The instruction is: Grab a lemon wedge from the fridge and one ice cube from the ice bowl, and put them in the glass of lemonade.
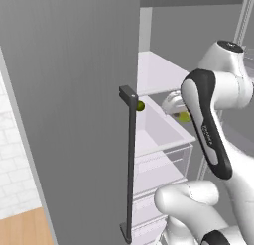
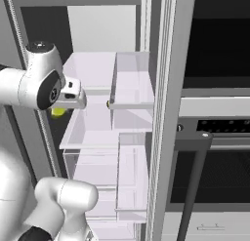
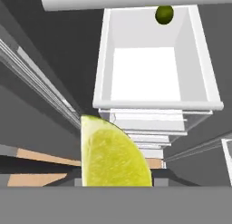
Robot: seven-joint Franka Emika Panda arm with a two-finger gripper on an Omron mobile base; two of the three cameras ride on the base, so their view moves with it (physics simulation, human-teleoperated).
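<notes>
Yellow-green fruit flesh dominates the lower centre of the hand view: the lemon wedge [image 3: 113,157] sits right against the camera, clamped in the gripper [image 3: 115,182], whose fingertips are hidden behind the fruit. In the left base view the same wedge [image 1: 184,117] shows as a small yellow-green spot at centre right, just below the white hand and partly behind the arm's dark forearm. In the right base view it [image 2: 57,111] peeks out under the hand at centre left.

Behind the wedge, in the middle of the hand view, is an open white drawer [image 3: 156,64] of the fridge [image 3: 45,46], its bottom bare and brightly lit. At the top of that frame, on the drawer's far edge, rests a small dark green round fruit [image 3: 164,14]. The left base view shows this fruit [image 1: 141,106] just right of the top of the long dark bar handle [image 1: 131,164], at the drawer's far end.

The grey fridge door [image 1: 74,115] takes up the left half of the left base view. In the right base view, white shelves [image 2: 97,69] run through the centre, and the black oven column [image 2: 219,113] stands at the right.
</notes>
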